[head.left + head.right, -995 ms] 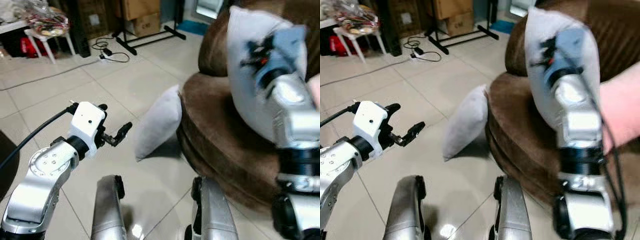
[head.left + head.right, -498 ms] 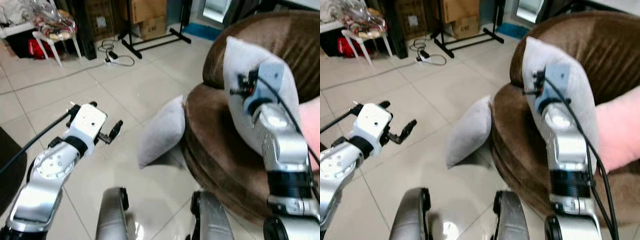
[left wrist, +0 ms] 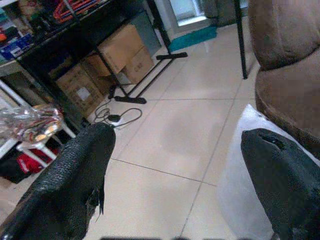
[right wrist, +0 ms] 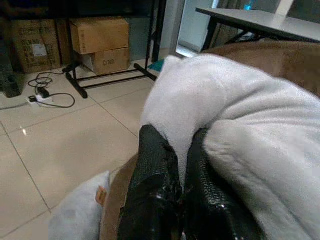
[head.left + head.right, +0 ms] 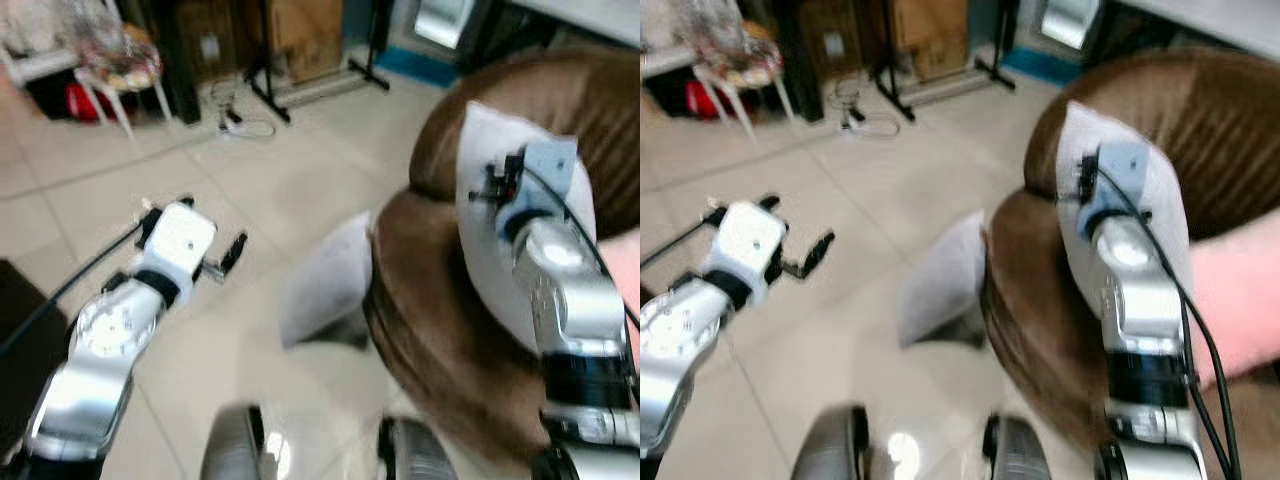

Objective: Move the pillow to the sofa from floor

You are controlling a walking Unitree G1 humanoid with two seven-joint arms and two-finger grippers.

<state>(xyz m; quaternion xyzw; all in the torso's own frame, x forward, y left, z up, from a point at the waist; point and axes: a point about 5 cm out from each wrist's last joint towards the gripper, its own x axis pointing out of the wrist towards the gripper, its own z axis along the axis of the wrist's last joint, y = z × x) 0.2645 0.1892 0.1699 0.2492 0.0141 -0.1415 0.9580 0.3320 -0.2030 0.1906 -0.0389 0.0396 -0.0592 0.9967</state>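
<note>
Two grey pillows: right gripper (image 4: 177,200) is pinching one (image 4: 240,130) over the sofa (image 5: 440,330) seat edge; another (image 5: 325,285) is leaning against the sofa base. Left gripper (image 3: 175,175) is hanging spread above bare floor (image 5: 280,170).

No text can be read with certainty. In the right wrist view, the cardboard box (image 4: 104,61) at the upper left carries a short dark print, too small and too dark to read. The other box (image 4: 30,47) at the far left has a white label (image 4: 38,50), and its lines are illegible.
</note>
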